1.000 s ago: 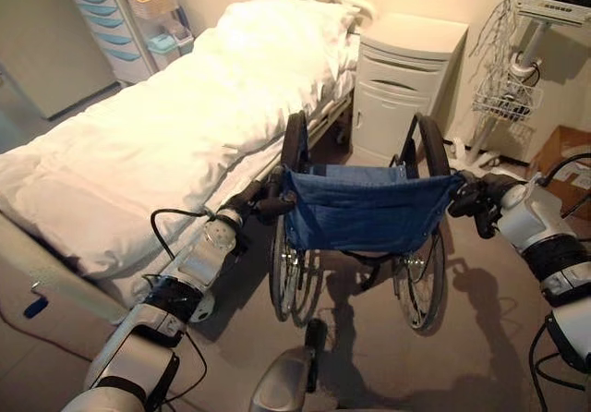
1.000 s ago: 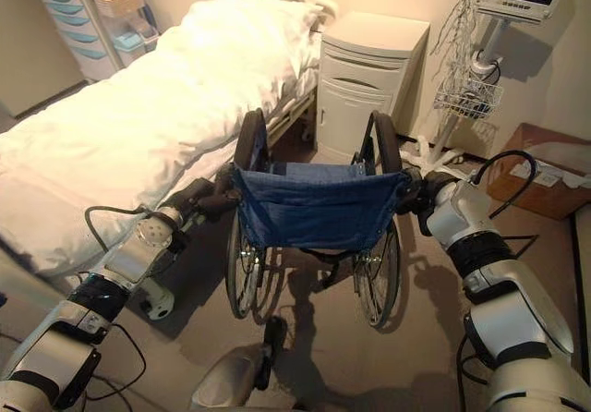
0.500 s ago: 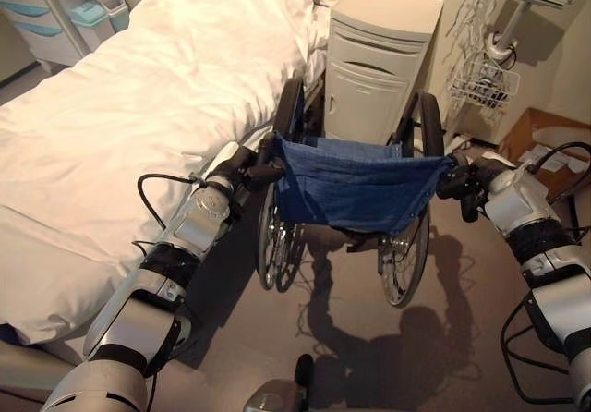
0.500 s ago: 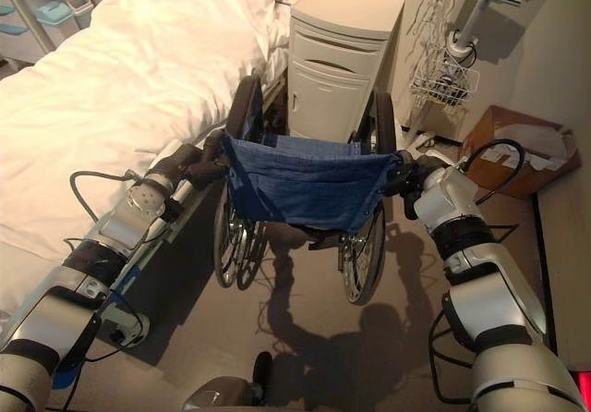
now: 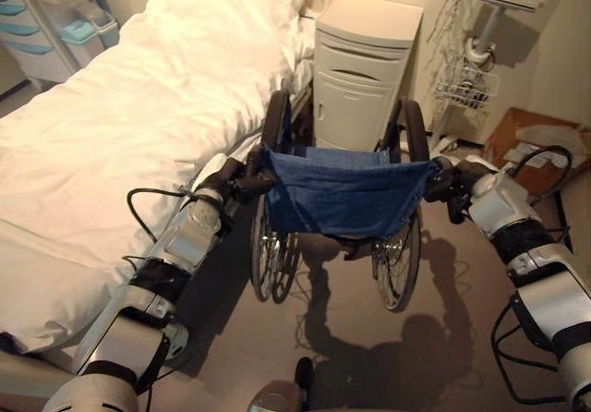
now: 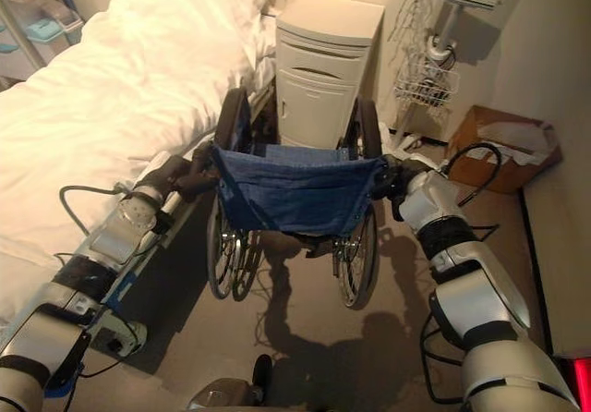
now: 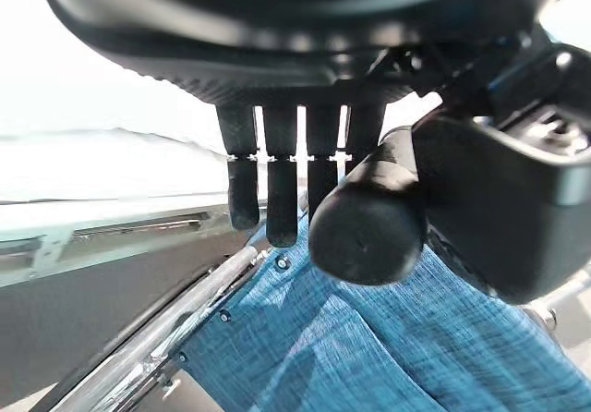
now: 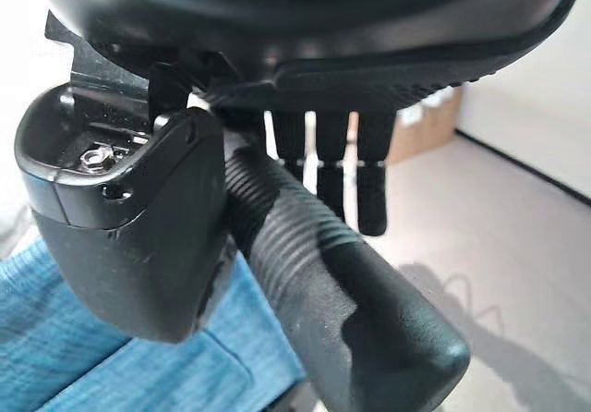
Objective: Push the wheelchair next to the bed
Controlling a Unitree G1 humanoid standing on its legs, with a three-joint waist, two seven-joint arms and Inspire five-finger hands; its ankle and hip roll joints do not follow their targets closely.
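The wheelchair [image 5: 342, 195] has a blue cloth back and large spoked wheels. It stands on the floor close along the right side of the white bed [image 5: 120, 126], facing a bedside cabinet. My left hand [image 5: 229, 183] is shut on the left push handle [image 7: 365, 227], which sits between its fingers [image 7: 277, 186] and thumb. My right hand [image 5: 451, 181] is shut on the ribbed right push handle [image 8: 342, 292]. The wheelchair's left wheel [image 5: 268, 255] is next to the bed frame.
A white bedside cabinet [image 5: 365, 70] stands just beyond the wheelchair. A monitor stand with a wire basket [image 5: 466, 84] and a cardboard box [image 5: 531, 139] are at the right. A drawer cart [image 5: 46, 19] stands at the back left. Bare floor lies right of the wheelchair.
The wheelchair has rolled forward alongside the bed, nearer the cabinet, with both hands still on its handles. The camera has moved forward with it.
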